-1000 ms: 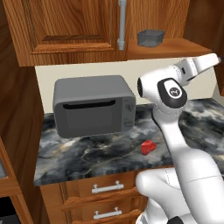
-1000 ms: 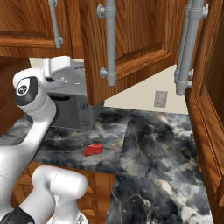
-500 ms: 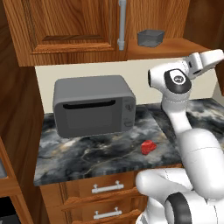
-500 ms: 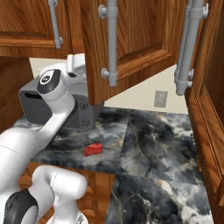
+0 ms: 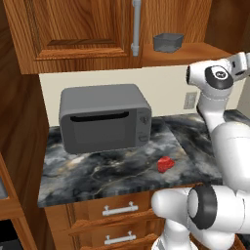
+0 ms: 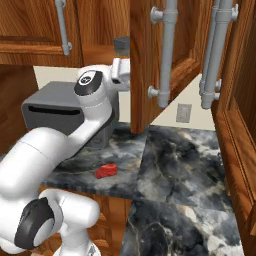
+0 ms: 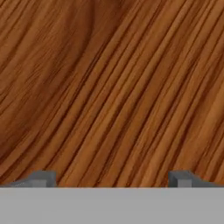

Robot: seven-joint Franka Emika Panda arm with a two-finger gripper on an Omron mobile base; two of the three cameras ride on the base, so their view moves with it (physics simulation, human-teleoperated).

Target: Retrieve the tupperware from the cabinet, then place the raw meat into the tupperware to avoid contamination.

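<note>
The arm has been swung further right and up toward the cabinet [image 5: 88, 34]. The gripper [image 7: 111, 178] is held wide apart, empty, close against wood grain. The tupperware [image 5: 168, 42] sits on the open shelf — the raw meat [image 5: 165, 164] lies on the counter [image 5: 117, 171].

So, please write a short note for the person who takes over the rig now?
Tool: open, empty, facing wood grain close up.
Tupperware: on the shelf of the open cabinet, untouched.
Meat: on the counter, in front of the microwave and to its right.
Done: cabinet door is open.
Left: take the tupperware down, then put the meat in it.
</note>
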